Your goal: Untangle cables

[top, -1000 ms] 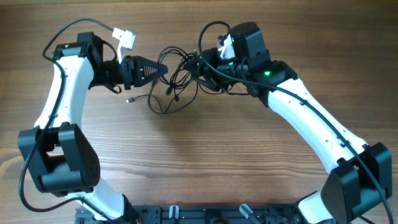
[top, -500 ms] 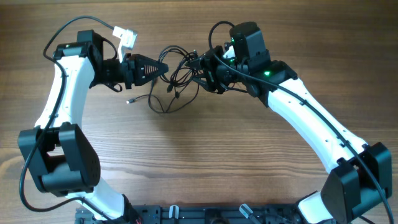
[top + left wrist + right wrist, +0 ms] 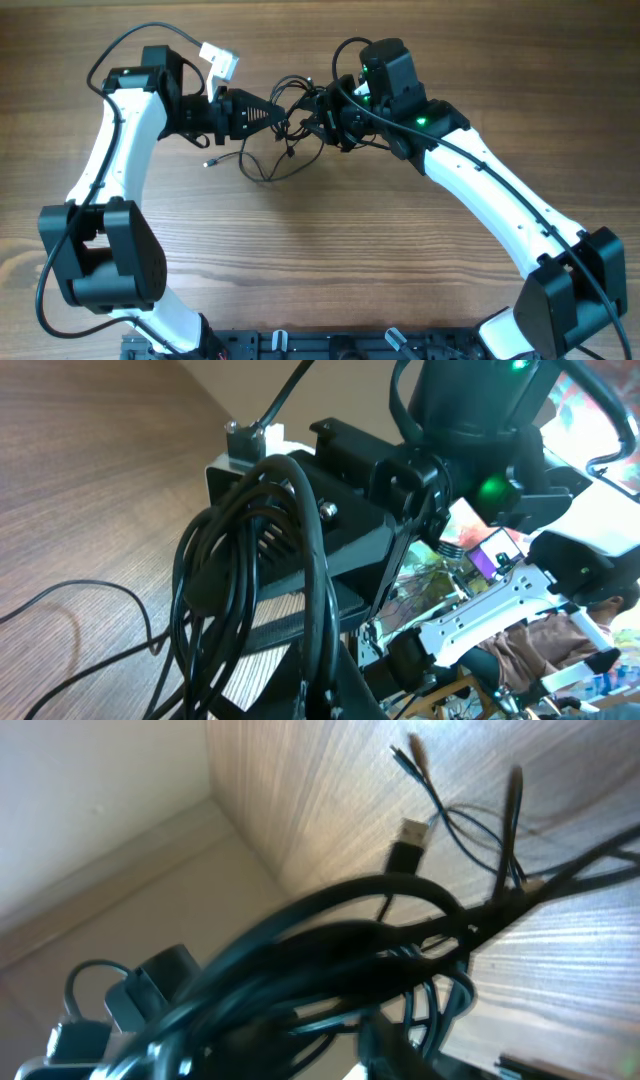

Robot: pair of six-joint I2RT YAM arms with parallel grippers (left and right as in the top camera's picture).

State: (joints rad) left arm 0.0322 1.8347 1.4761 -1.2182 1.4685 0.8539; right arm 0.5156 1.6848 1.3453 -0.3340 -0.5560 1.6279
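The cables (image 3: 292, 125) form a black tangle hanging between my two grippers at the back middle of the table, with one loop trailing down onto the wood. My left gripper (image 3: 272, 112) is shut on the tangle's left side. In the left wrist view the cables (image 3: 320, 580) loop thickly above the pinching fingers (image 3: 335, 695). My right gripper (image 3: 320, 122) is at the tangle's right side. In the right wrist view the cables (image 3: 380, 920) blur across its jaws, hiding how they stand. A silver USB plug (image 3: 412, 832) dangles above the wood beyond.
A small loose plug end (image 3: 207, 162) lies on the wooden table (image 3: 320, 260) left of the trailing loop. The two gripper heads stand close together, nearly nose to nose. The right arm's black wrist (image 3: 340, 530) fills the left wrist view.
My left arm has swung right and slightly back, carrying the cables closer to the right gripper. The right gripper has turned and closed further.
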